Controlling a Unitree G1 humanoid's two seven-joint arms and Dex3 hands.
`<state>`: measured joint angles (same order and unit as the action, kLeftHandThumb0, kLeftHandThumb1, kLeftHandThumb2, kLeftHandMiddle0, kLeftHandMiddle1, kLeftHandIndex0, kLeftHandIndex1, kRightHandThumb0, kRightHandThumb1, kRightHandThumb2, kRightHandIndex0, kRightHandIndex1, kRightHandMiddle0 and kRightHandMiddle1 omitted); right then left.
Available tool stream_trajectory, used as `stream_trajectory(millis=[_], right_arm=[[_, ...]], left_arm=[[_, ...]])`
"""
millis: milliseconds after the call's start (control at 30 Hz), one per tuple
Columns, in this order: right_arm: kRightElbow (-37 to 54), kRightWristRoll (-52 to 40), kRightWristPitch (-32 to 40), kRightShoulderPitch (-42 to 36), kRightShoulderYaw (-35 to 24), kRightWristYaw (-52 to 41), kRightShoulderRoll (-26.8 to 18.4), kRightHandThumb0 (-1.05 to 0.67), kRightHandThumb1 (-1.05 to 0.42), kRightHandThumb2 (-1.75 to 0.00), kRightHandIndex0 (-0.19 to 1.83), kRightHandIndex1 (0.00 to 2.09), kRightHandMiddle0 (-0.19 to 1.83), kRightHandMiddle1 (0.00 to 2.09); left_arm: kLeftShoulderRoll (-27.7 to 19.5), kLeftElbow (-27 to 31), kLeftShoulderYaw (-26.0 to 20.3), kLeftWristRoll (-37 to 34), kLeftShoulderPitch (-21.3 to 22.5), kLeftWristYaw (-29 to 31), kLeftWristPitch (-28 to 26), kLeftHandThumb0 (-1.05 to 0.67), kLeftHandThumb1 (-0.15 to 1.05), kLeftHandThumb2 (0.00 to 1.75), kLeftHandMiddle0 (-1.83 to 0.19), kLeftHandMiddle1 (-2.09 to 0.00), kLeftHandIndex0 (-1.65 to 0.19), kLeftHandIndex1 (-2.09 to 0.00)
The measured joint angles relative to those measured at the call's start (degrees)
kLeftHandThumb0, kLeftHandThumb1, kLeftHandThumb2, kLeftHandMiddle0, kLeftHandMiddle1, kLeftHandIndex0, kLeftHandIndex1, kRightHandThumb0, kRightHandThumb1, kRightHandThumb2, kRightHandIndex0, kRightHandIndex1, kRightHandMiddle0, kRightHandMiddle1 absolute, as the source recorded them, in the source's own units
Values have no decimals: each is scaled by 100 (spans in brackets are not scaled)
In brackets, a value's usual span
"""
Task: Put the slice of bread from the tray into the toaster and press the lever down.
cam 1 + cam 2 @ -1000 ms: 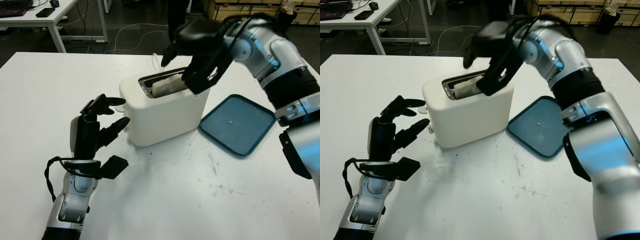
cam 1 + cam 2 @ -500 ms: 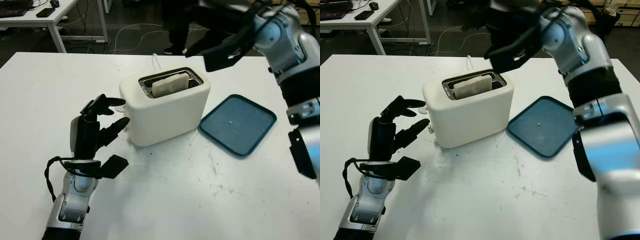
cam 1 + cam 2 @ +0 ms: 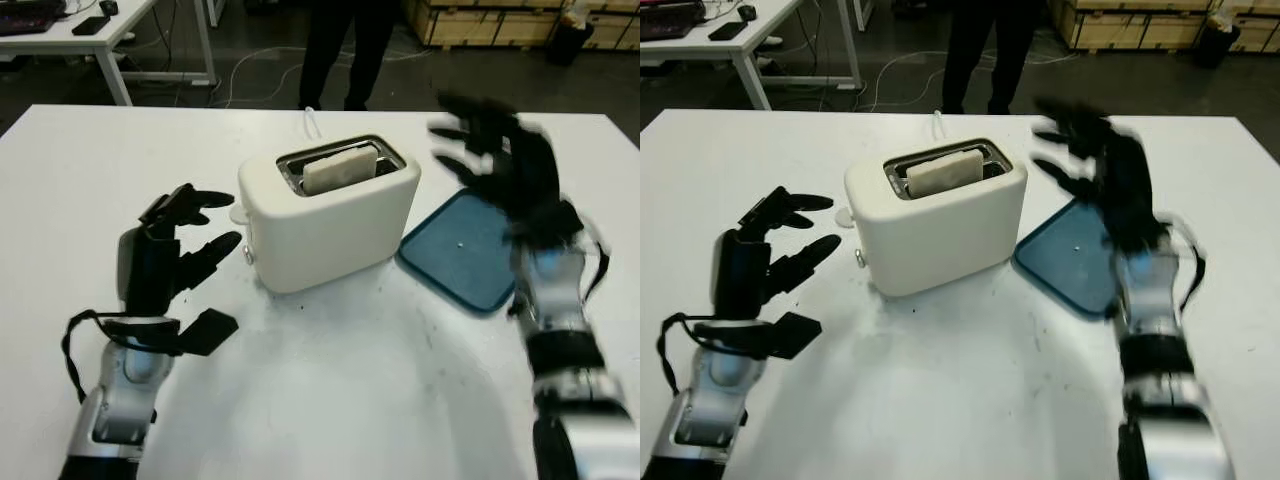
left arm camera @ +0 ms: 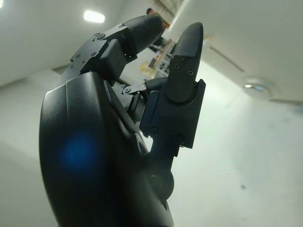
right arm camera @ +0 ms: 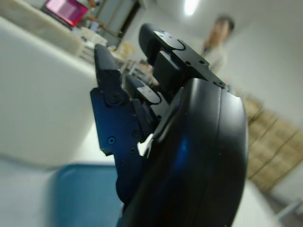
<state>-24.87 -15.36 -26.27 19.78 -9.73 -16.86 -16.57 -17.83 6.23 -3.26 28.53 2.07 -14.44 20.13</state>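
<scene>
Left robot hand (image 3: 165, 255) is held open beside the toaster (image 3: 330, 215); bread (image 3: 338, 168) is seated — lever (image 3: 247, 255) is judged next to be pressed.

Readable text: none on any surface.
Plain white plastic toaster (image 3: 330, 225): no brand, no numbers or dial marks legible.
Flat blue plastic tray (image 3: 478, 250): unmarked.
White table top (image 3: 350, 400): no label or sign.
Black three-finger left hand (image 3: 165, 260): no lettering on the shell.
Black three-finger right hand (image 3: 505, 165): no lettering legible.
Stacked wooden crates behind the table (image 3: 490, 20): no markings legible.
Pink-lit screen in the right wrist view (image 5: 66, 10): contents too blurred to read.
</scene>
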Motion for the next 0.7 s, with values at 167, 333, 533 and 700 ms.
stream_trajectory(millis=[167,333,533,700], right_arm=[[1385,-236,906,-1138,-306,547,364,-23,-92,-17,90,22,83,3],[1751,-295,1117,-1379,-360,603,471,-28,-92,-14,96,18,88,3],[1758,-212,1204,-1367,-335,548,476,-29,-92,-14,97,14,87,1],[1753,-177,1268,-1251,-335,532,476,-29,-92,-13,97,11,86,0]], left_arm=[[-733,115,-371,-61,265,463,42,-28,76,0,-83,-93,-89,-47],[-1465,-254,-494,-204,807,804,519,-29,67,0,-109,-72,-114,-28],[-2005,-674,-442,-108,1297,1079,941,-36,62,0,-128,-69,-136,-12],[-2088,-772,-211,231,1543,1147,961,-43,61,0,-124,-94,-140,-4]])
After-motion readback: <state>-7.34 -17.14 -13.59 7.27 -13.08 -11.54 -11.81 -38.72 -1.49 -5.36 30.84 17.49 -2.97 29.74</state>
